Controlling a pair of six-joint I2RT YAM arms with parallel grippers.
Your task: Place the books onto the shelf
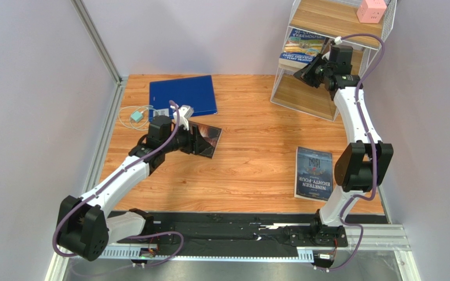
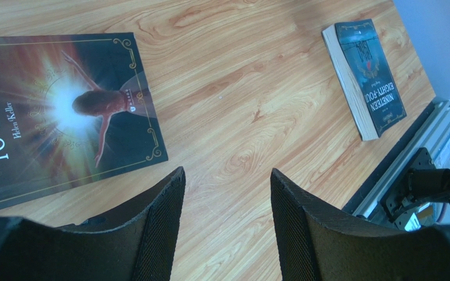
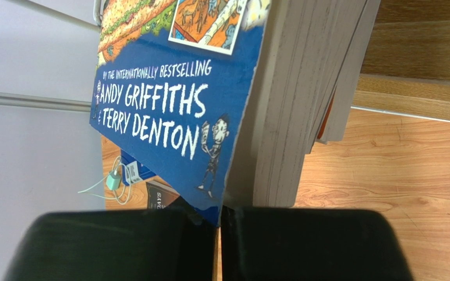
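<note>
1. Wooden table, pale walls. The white wire shelf stands far right, with the blue cartoon-cover book on its middle board.
2. "Nineteen Eighty-Four" and "Three Days to See" lie flat on the table.
3. My left claw hangs parted and empty beside "Three Days to See".
4. My right claw, reached up to the shelf, is closed tight, its tips at the blue book's corner.

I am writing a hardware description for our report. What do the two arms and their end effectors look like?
Both the left arm and right arm have white curved links and bulky black joints. A purple cable loops along each. The left end effector and right end effector have two blunt black fingers; the pads show a fine mesh texture.
</note>
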